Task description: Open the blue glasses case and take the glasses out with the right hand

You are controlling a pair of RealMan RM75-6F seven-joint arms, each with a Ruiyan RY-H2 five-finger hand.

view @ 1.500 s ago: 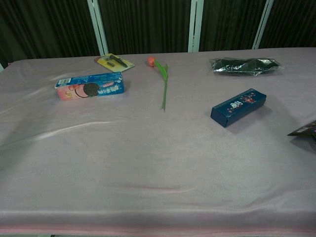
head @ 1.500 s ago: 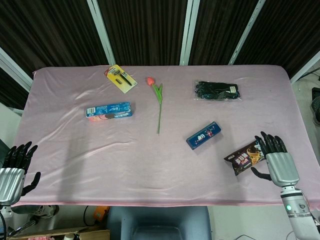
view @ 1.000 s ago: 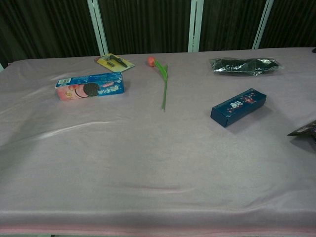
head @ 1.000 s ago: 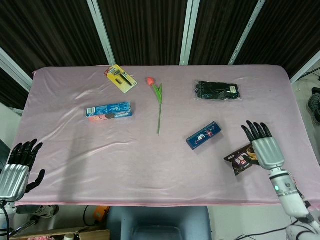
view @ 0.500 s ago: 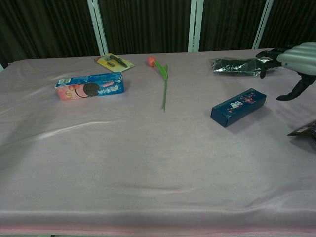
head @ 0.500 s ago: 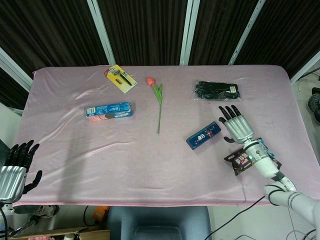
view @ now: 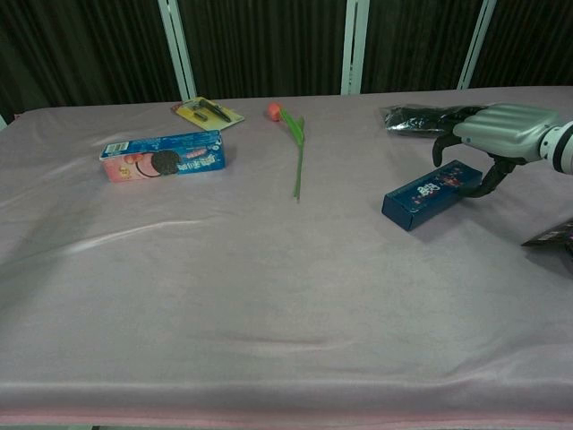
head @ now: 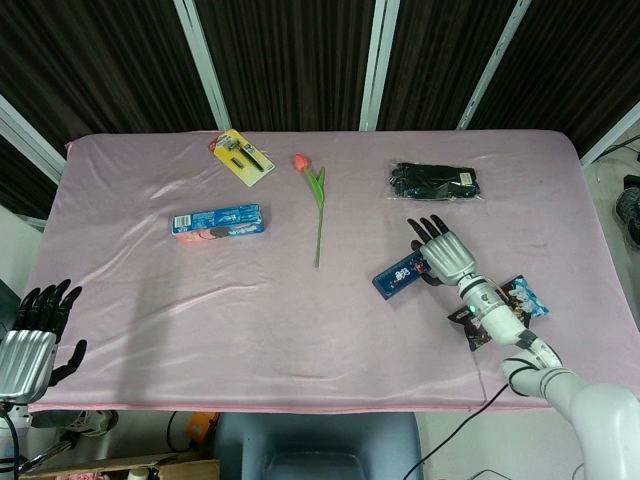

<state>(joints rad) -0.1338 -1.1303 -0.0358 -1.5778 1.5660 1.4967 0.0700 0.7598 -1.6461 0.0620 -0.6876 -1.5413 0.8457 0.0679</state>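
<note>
**A:** Item one, far left?

**B:** The left hand (head: pixel 35 335), silver back and black fingers, held off the near left corner of the pink cloth-covered surface (head: pixel 200 310). Fingers apart, holding nothing. I judge it parked clear, since the task names the other hand.

**A:** Next along?

**B:** A long blue-and-pink biscuit box (head: pixel 217 221) lying flat, and behind it a yellow card blister pack of dark tools (head: pixel 242 157) near the far edge. Then a single red tulip with a green stem (head: pixel 316 205), stem running toward the near side. None of these is part of the task; they read as clutter set well apart from one another.

**A:** The task's thing?

**B:** The blue rectangular glasses case (view: pixel 431 194), right of centre, lying flat and skewed, lid closed. No glasses visible.

**A:** And the hand on it?

**B:** The right hand (view: pixel 497 134), palm down over the case's right end, forearm reaching in from the near right. Its fingers are spread and curved downward with nothing gripped; the chest view shows the thumb dropped beside the case's end. Whether any fingertip touches the case, I cannot tell. Probably poised that way to take hold before opening.

**A:** Remainder?

**B:** A clear bag of dark contents (head: pixel 434 182) toward the far edge, and a dark glossy snack packet (head: pixel 498 310) under the right forearm.
</note>
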